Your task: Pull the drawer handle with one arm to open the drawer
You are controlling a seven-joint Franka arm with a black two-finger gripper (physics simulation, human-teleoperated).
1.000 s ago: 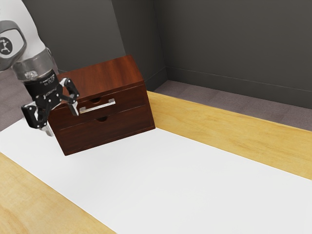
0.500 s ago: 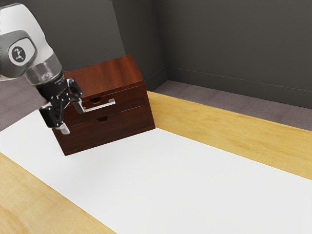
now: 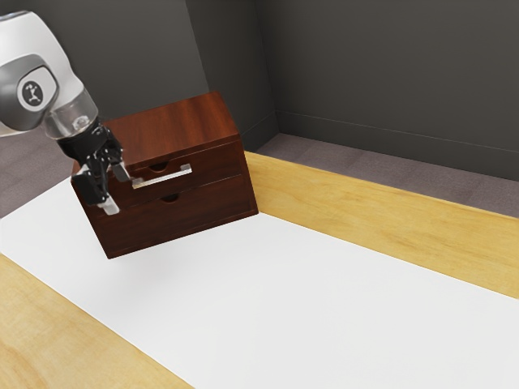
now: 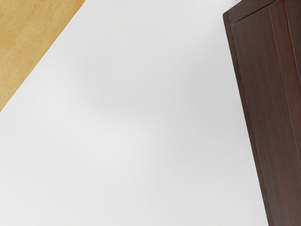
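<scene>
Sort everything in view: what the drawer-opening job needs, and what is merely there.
Job: hand, silver handle, upper drawer.
Merely there: lower drawer, white mat, wooden table.

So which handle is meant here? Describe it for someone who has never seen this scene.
Find the dark wooden cabinet on the white mat, at the exterior view's left. On its upper drawer sits a silver bar handle, the only bright metal piece on the cabinet; the lower drawer has just a dark recess.
</scene>
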